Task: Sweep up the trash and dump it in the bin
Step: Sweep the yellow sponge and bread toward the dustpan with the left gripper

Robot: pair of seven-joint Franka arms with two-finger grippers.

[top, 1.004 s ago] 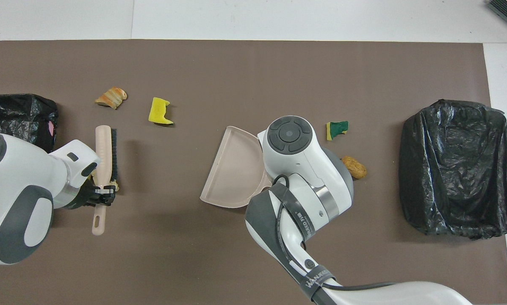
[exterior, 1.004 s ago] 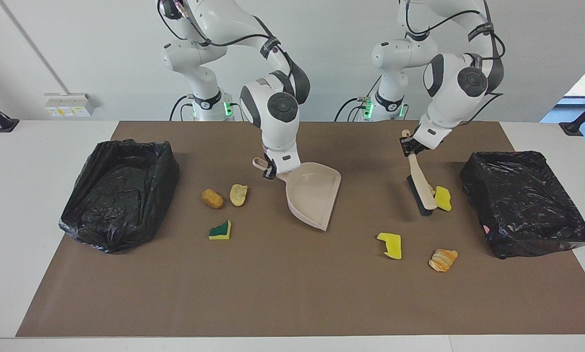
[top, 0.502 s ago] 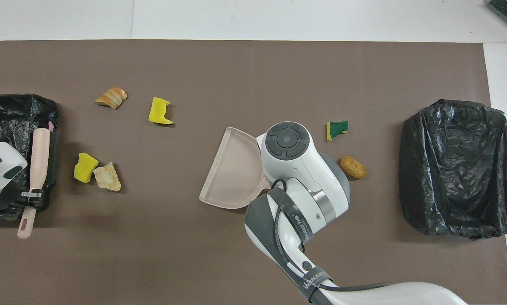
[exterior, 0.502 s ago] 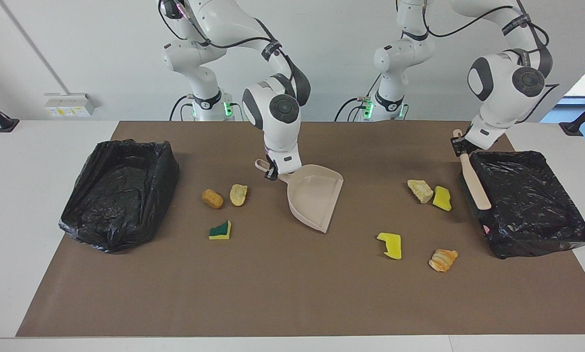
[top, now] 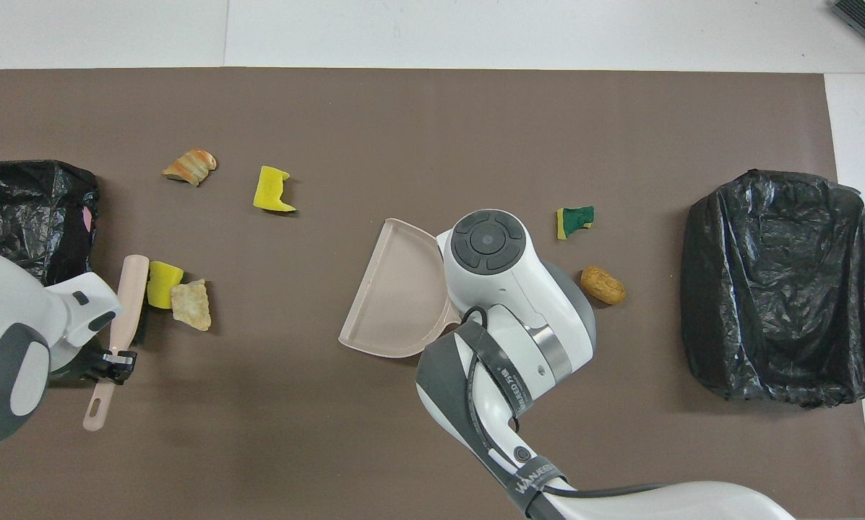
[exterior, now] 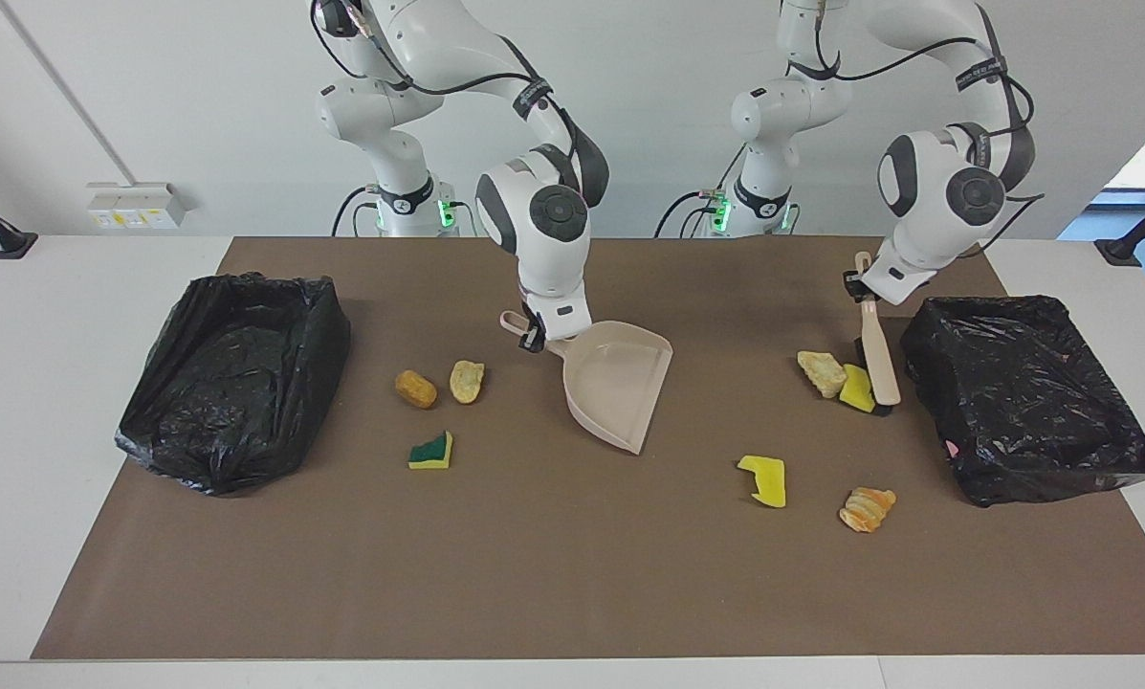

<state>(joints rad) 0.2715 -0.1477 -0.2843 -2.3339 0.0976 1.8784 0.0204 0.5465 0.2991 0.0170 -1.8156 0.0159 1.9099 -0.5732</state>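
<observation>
My left gripper [exterior: 859,287] is shut on the handle of the beige brush [exterior: 878,359], whose black bristles touch a yellow sponge piece [exterior: 856,388] on its side away from the nearby bin. A tan lump [exterior: 822,371] lies against that sponge. In the overhead view the brush [top: 125,303] stands beside the sponge [top: 163,283] and lump [top: 191,305]. My right gripper [exterior: 532,337] is shut on the handle of the beige dustpan [exterior: 618,383] at mid-table, its lip down at the mat. Another yellow sponge [exterior: 763,479], an orange bread lump [exterior: 867,508], a green-and-yellow sponge [exterior: 431,451], a brown lump [exterior: 416,388] and a tan lump [exterior: 467,380] lie loose.
A black-lined bin [exterior: 1026,392] stands at the left arm's end of the brown mat, right beside the brush. A second black-lined bin [exterior: 232,378] stands at the right arm's end. In the overhead view my right arm [top: 504,289] covers the tan lump beside the dustpan.
My left gripper swung the brush from the trash out over the bin, then back down against the yellow sponge, nudging it and the tan lump. The dustpan barely moved.
</observation>
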